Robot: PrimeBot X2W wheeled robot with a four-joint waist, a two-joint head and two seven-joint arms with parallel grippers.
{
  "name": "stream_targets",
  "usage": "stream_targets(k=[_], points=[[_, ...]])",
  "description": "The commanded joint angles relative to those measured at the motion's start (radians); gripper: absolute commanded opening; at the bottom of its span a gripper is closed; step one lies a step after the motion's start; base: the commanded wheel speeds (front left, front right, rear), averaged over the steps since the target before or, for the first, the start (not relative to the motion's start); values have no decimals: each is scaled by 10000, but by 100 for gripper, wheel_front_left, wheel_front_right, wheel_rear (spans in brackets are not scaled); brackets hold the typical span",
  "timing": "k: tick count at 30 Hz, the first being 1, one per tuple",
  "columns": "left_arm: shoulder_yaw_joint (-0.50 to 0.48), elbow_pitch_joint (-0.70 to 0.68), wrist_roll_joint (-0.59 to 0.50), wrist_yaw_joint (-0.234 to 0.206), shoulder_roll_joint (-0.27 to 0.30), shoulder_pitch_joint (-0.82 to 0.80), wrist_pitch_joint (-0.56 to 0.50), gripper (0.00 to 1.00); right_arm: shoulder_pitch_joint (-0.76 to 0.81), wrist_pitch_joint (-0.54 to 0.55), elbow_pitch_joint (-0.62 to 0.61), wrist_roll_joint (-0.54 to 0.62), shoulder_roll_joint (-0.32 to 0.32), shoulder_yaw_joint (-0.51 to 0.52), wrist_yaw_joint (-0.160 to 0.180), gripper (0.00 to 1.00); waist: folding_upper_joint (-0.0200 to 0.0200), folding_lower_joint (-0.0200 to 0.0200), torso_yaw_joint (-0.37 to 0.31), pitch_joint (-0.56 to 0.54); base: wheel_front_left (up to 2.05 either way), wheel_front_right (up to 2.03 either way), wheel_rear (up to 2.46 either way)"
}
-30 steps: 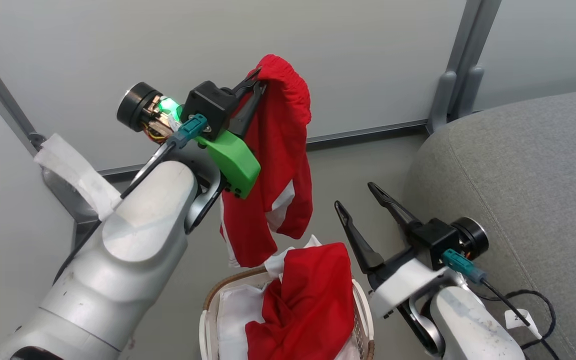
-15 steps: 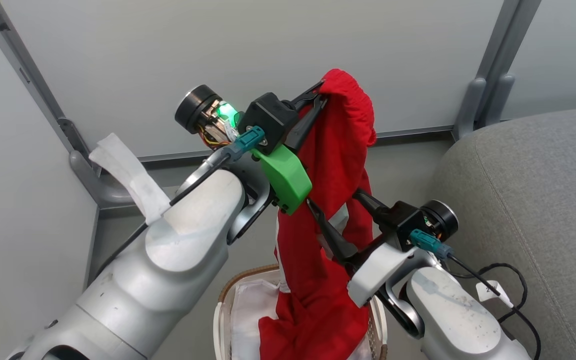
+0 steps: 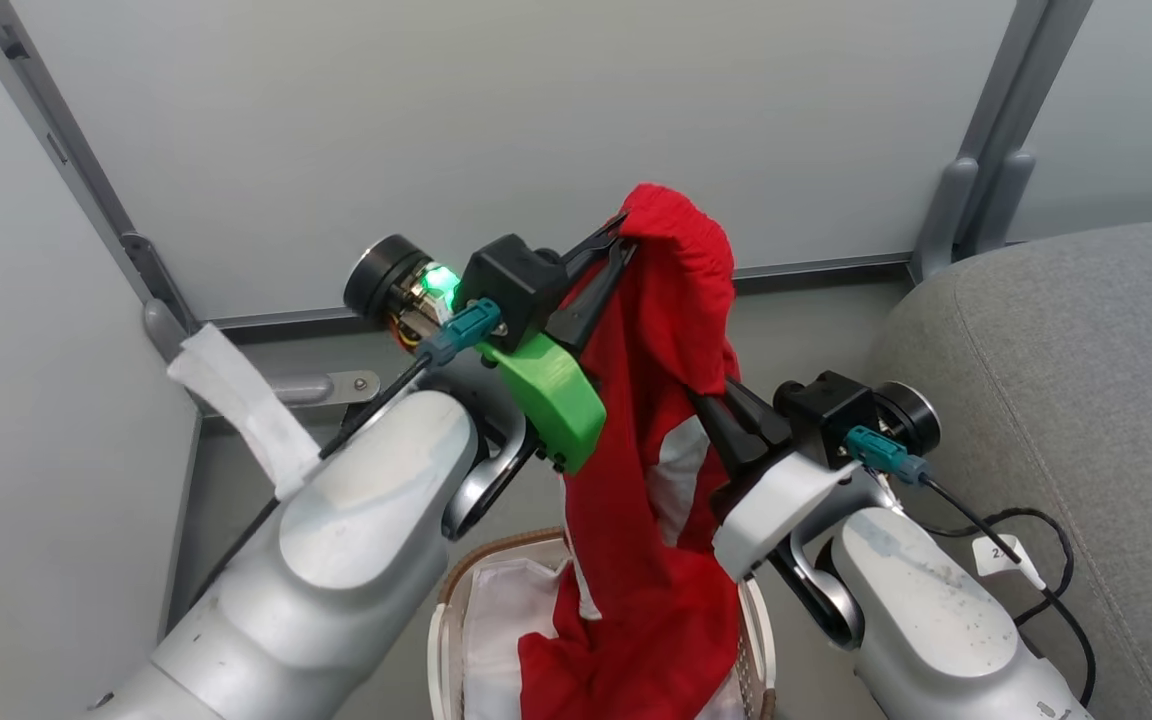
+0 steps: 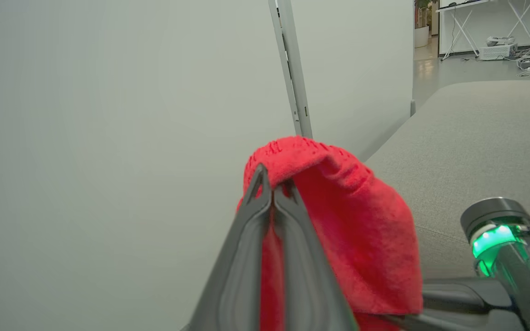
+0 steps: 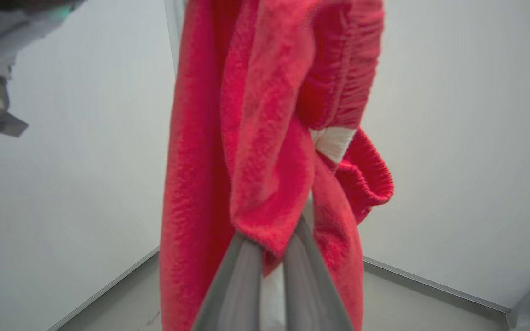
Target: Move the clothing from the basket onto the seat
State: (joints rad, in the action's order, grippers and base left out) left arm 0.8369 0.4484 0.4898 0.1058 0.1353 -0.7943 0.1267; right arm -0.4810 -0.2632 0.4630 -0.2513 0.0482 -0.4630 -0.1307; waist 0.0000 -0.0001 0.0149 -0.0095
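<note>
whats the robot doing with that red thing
The left gripper pinches the red clothing by its gathered edge, held high above the basket. The right gripper is shut on a fold lower down. The red fabric hangs down into the basket. The seat is to the right, and the clothing is not yet on it.

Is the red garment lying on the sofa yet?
No, the clothing hangs from the left gripper above the basket, beside the seat.

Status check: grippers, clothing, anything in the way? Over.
Left gripper shut on clothing, held high. Right gripper shut on it lower down. Clothing hangs over basket. Nothing seen blocking seat.
</note>
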Motion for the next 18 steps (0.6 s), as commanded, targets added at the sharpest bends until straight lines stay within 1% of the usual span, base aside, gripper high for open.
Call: stream_targets(k=[1, 2, 3, 4, 12, 18], points=[[-113, 36, 107, -80, 44, 259, 179, 21, 146, -25, 23, 42, 40, 103, 0, 0, 0, 1, -76, 23, 0, 0, 0], [-123, 78, 150, -96, 67, 388, 295, 38, 163, -25, 27, 72, 40, 189, 1, 0, 0, 1, -113, 34, 0, 0, 0], [-142, 125, 184, -134, 92, 509, 416, 62, 162, -25, 14, 101, 40, 258, 1, 0, 0, 1, -148, 45, 0, 0, 0], [-165, 217, 218, -182, 117, 657, 546, 100, 161, -25, -4, 146, 40, 348, 1, 0, 0, 1, -191, 56, 0, 0, 0], [-493, 883, 707, -306, 26, 1802, 1166, 100, 48, -25, -140, 415, 37, 1287, 1, 0, 0, 1, -481, 124, 0, 0, 0], [-888, 1243, 800, -391, 15, 2600, 1382, 100, 34, -25, -350, 699, 39, 1730, 0, 0, 0, 1, -694, 211, 0, 0, 0]])
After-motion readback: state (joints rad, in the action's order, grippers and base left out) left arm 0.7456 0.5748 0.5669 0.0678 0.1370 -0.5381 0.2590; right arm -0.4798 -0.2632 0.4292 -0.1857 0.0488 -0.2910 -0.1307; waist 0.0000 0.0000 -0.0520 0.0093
